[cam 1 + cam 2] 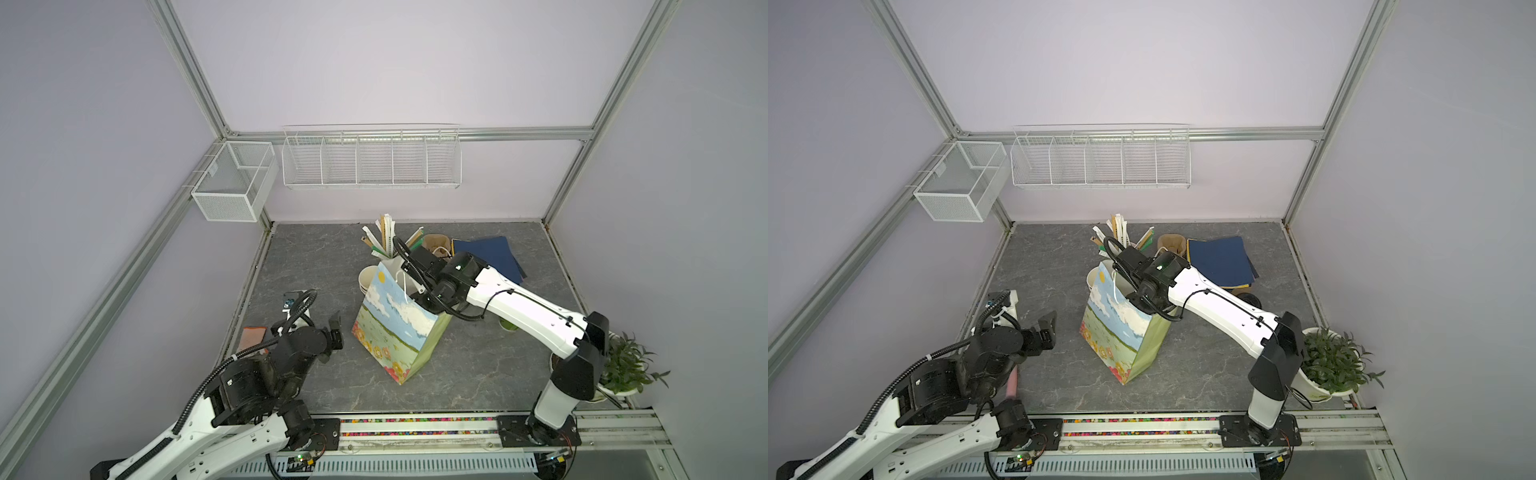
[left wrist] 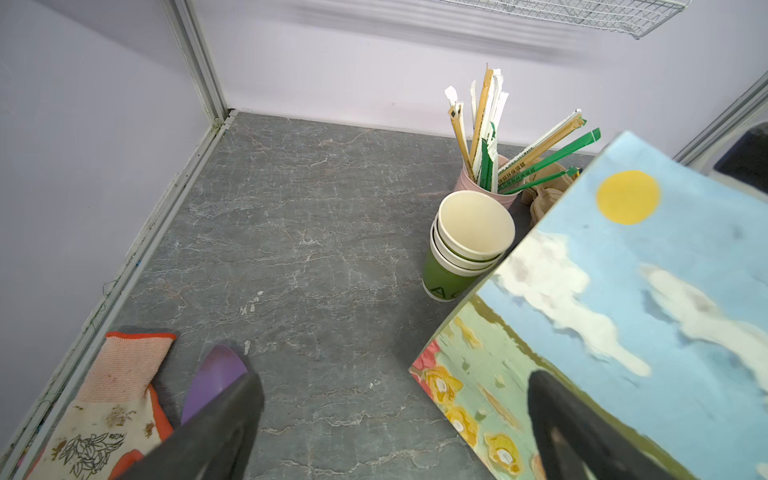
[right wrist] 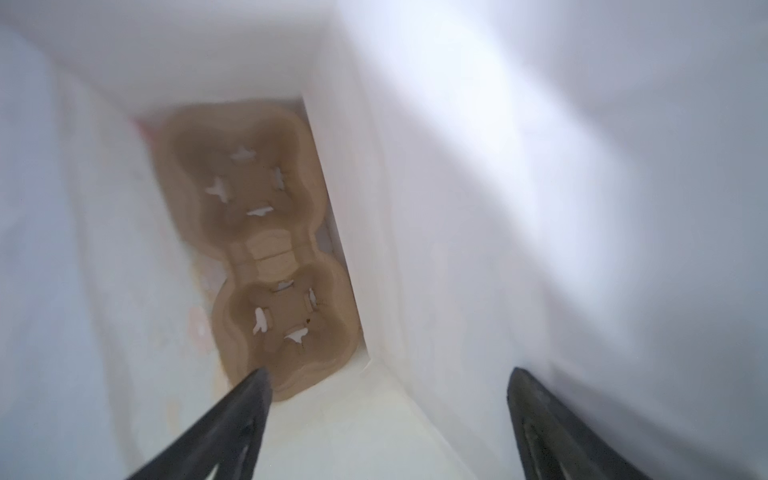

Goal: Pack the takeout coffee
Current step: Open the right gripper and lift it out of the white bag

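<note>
A painted paper bag [image 1: 395, 324] [image 1: 1117, 328] stands upright in the middle of the table. My right arm reaches down into its mouth, so the right gripper is hidden in both top views. From the right wrist view the right gripper [image 3: 390, 374] is open and empty between the bag's white walls [image 3: 498, 166], above a brown two-cup carrier [image 3: 266, 249] on the bag's floor. My left gripper [image 2: 395, 376] [image 1: 334, 328] is open and empty, just left of the bag [image 2: 623, 311]. The takeout coffee is not clearly in view. A green patch [image 1: 508, 324] shows under the right forearm.
Lidless green cups [image 2: 469, 249] are stacked behind the bag beside a pink cup of wrapped straws [image 2: 486, 137]. Blue folders [image 1: 494, 253] and brown paper items [image 1: 436, 243] lie at the back right. A glove [image 2: 112, 395] lies by the left wall, a potted plant [image 1: 627, 365] at the right.
</note>
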`<action>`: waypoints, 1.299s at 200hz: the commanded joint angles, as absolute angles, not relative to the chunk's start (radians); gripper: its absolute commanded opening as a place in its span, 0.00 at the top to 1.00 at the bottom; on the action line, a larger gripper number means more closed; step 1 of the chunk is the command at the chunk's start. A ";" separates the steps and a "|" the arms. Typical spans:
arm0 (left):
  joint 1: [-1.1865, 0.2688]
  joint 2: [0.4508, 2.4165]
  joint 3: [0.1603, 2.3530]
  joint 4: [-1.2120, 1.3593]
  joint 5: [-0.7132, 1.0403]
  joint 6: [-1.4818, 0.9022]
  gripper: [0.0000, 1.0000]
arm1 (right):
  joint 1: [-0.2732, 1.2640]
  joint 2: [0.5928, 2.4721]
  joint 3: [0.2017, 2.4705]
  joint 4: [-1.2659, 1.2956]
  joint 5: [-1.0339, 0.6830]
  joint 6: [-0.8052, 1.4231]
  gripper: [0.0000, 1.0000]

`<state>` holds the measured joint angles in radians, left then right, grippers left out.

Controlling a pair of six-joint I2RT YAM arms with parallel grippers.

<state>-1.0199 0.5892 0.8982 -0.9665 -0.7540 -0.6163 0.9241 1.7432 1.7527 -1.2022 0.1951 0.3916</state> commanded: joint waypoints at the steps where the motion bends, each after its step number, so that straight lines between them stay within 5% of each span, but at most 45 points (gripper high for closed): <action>1: -1.014 0.598 0.899 -0.980 -0.745 -0.600 0.01 | 0.921 1.738 1.760 -1.269 0.228 0.388 0.07; 115: -1.014 0.597 0.897 -0.975 -0.742 -0.598 0.01 | 1.076 1.770 1.918 -1.372 0.314 0.454 0.08; 260: -1.015 0.626 0.901 -0.978 -0.663 -0.677 0.01 | 1.152 1.615 2.073 -1.327 0.201 0.319 0.12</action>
<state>-1.0199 0.6186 0.8982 -0.9615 -0.7235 -0.6273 1.1515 1.6875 2.0319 -1.3262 0.2138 0.3721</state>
